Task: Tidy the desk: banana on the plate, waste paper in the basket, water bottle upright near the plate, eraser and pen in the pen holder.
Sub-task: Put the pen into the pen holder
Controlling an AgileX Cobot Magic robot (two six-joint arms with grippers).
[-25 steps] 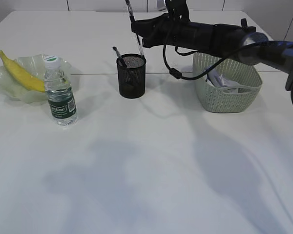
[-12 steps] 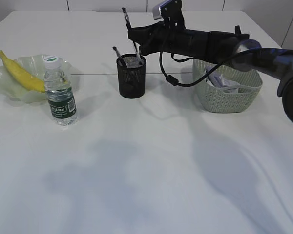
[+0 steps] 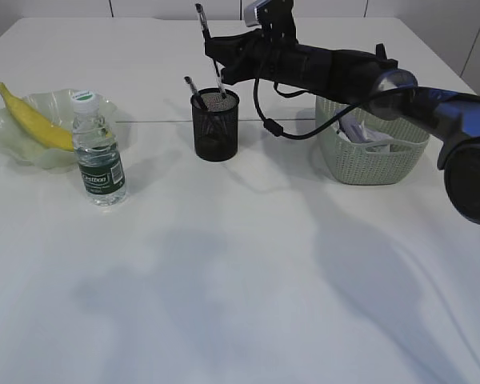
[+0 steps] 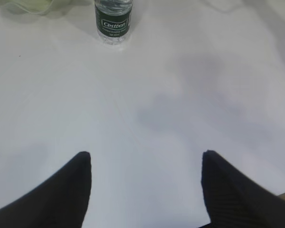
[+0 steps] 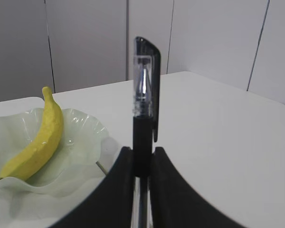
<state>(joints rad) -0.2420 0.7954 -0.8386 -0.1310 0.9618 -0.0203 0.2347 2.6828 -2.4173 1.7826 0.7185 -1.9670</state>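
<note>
One item is left to settle: the pen, held above the pen holder.

The pen [image 5: 143, 109] is pinched upright by the right pincer [image 3: 224, 62], its lower end dipped into the pen holder [image 3: 215, 124], where another pen [image 3: 194, 92] is already seen; the eraser cannot be made out. The banana [image 3: 34, 120] is laid on the plate [image 3: 4, 132], the water bottle [image 3: 98, 150] is stood upright just beside it, and paper [image 3: 360, 130] is seen in the basket [image 3: 372, 156]. The left pincer [image 4: 145, 183] is spread above the bare desk [image 4: 180, 85]. Only release of the pen appears outstanding.
</note>
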